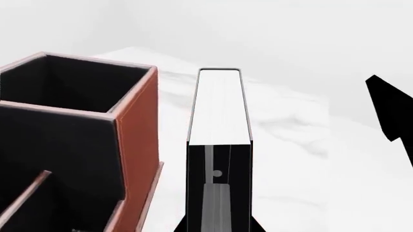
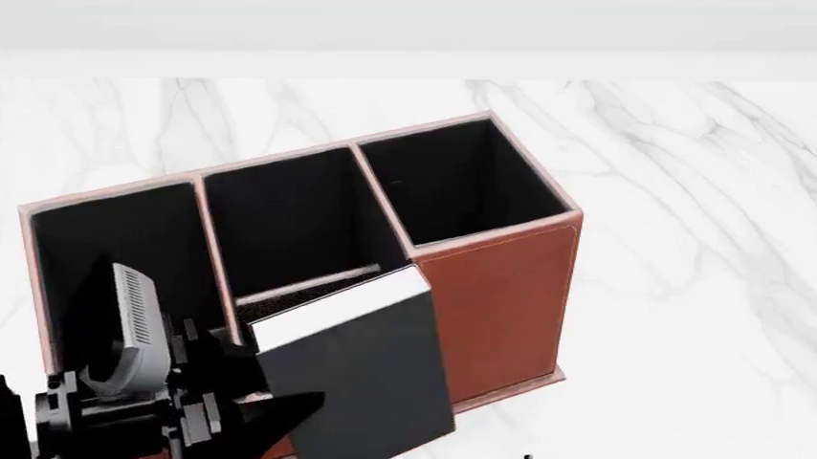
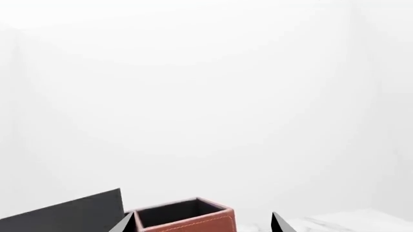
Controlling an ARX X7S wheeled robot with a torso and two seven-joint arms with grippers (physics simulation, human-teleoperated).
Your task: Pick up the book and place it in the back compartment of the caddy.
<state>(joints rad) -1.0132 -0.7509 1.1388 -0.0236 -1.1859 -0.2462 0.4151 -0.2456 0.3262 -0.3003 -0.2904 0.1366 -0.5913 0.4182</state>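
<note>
Your left gripper (image 2: 275, 406) is clamped on the book (image 2: 358, 363) — black matte cover, white page edges — holding it tilted over the caddy's (image 2: 504, 296) low front wall. The caddy's black-lined pockets, the back compartment (image 2: 294, 225) among them, hold nothing. Your right gripper (image 3: 203, 223) shows only its fingertips (image 3: 279, 223) — parted, with nothing between them.

No readable text, labels, brands or nos. anywhere: book (image 2: 364, 368) cover plain black, caddy (image 2: 504, 296) walls bare, marble counter (image 2: 690, 191) unmarked.
</note>
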